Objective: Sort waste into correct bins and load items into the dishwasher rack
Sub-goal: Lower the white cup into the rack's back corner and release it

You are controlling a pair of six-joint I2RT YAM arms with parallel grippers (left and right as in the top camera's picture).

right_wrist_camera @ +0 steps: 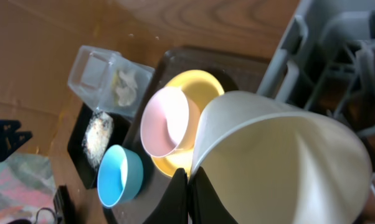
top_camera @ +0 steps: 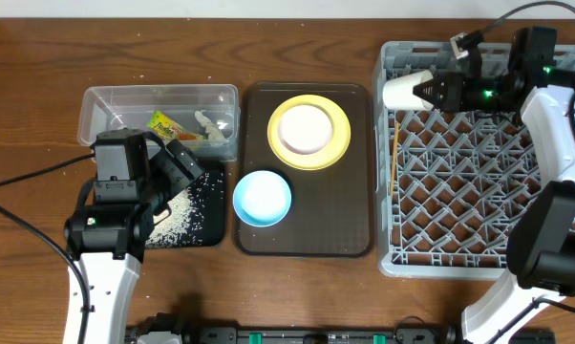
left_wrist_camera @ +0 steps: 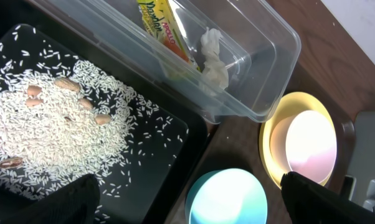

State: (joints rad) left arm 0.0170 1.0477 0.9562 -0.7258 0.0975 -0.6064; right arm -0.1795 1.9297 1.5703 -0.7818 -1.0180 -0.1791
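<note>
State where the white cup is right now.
In the overhead view, the cup is at the top-left corner of the rack, on the table's right side. The right gripper holds it sideways, just above the chopsticks.

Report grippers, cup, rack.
Right gripper shut on small white cup, sideways over corner of large grey plastic rack. Left gripper open, empty, above shallow black tray. Thin wooden chopsticks lie in rack.

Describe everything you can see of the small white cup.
The white cup is small, plain, smooth and tapered; material unclear. It lies tipped on its side, wider end towards the brown tray, gripped by the right gripper, jaws shut on it. It hangs over the far left corner of the grey rack; whether it touches the rack cannot be told.
</note>
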